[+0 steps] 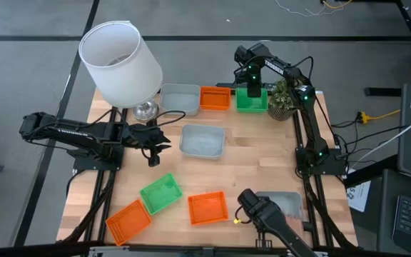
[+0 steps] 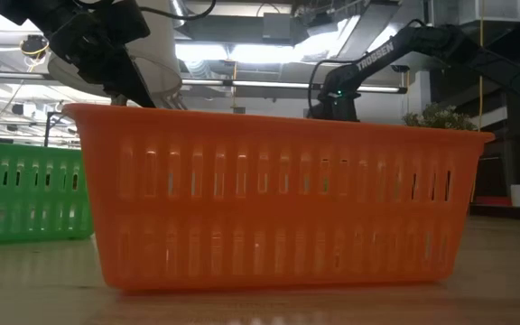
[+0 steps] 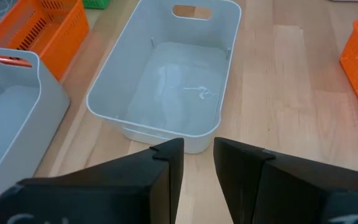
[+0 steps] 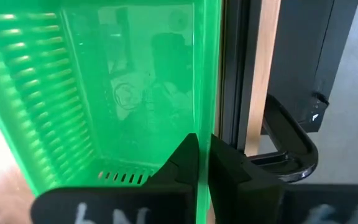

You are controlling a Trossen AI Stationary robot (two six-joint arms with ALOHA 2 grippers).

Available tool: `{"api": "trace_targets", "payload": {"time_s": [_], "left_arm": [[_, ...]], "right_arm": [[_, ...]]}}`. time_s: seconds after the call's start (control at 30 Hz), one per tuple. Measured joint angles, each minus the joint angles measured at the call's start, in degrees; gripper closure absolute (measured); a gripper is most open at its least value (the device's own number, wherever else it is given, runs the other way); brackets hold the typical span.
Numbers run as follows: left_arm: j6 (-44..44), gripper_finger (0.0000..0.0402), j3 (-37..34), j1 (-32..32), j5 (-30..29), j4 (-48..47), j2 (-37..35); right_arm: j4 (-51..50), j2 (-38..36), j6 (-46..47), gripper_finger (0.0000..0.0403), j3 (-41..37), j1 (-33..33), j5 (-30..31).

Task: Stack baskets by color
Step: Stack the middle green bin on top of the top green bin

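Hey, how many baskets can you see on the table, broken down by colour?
Green baskets: 2, back and front
Orange baskets: 3, back, front, front corner
Grey baskets: 3, back, middle, front, partly hidden
Total: 8 in view

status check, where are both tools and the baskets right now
Right tool shut on green basket wall at back row. Left tool open, empty, facing grey basket. Potted plant crowds the green basket.

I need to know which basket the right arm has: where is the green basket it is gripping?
In the high view, that green basket sits at the table's far edge, right of centre, between an orange basket and the potted plant; the right gripper pinches its wall.
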Motion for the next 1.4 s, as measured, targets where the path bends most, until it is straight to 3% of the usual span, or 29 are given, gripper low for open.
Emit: {"api": "trace_targets", "payload": {"time_s": [0.7,0.8,1.07,1.2,1.27,1.4], "left_arm": [[0.0,0.0321,0.0,0.0,0.0,0.0,0.0],[0.0,0.0321,0.0,0.0,0.0,0.0,0.0],[-2.6,0.0321,0.0,-0.2,0.7,-0.3,0.0],[-2.6,0.0321,0.0,-0.2,0.7,-0.3,0.0],[-2.6,0.0321,0.0,-0.2,0.7,-0.3,0.0],[-2.6,0.0321,0.0,-0.2,0.5,-0.1,0.0]], "right_arm": [[0.6,0.0,6.1,0.0378,0.0,0.4,-0.3],[1.3,0.0,6.1,0.035,0.0,0.4,-0.3],[2.2,0.0,6.1,0.0227,0.0,0.4,-0.2],[2.4,0.0,7.2,0.02,0.0,0.4,-0.1],[1.8,0.0,10.1,0.0197,0.0,0.6,2.0],[-0.8,0.0,12.3,0.0197,0.0,1.3,12.6]]}}
